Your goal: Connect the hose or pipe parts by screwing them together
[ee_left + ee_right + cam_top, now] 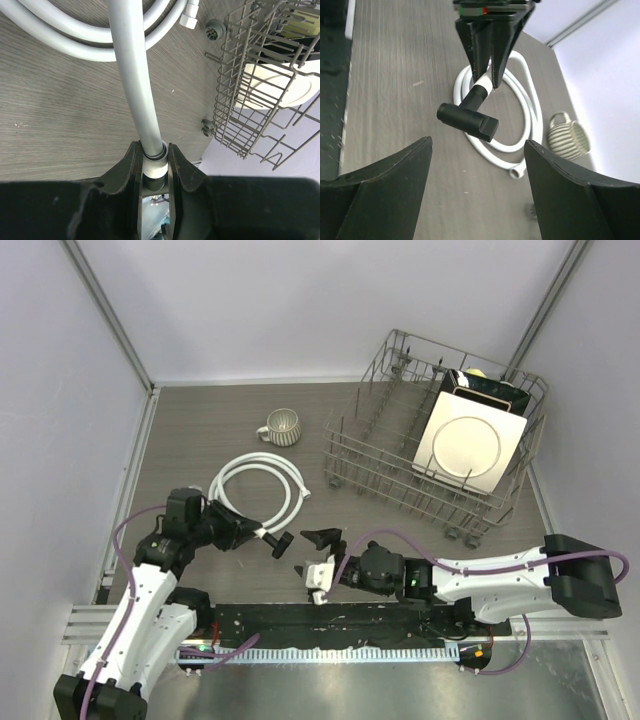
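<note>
The white hose [258, 475] lies coiled on the table, its free end nut [308, 493] resting by the rack. My left gripper [255, 532] is shut on the hose's other white nut [154, 167], and the hose [135, 85] runs straight away from the jaws. The black T-shaped fitting [467, 120] hangs off that nut by its stem, just beyond the left gripper [486, 80]. My right gripper [477, 141] is open and a short way back from the fitting [281, 542], touching nothing. Seen from above, the right gripper [318, 552] is just right of the fitting.
A grey ribbed mug [283, 426] stands behind the coil. A wire dish rack [345, 455] holding a square white plate [470, 445] fills the right side, close to the hose's free end. Purple cables run along both arms.
</note>
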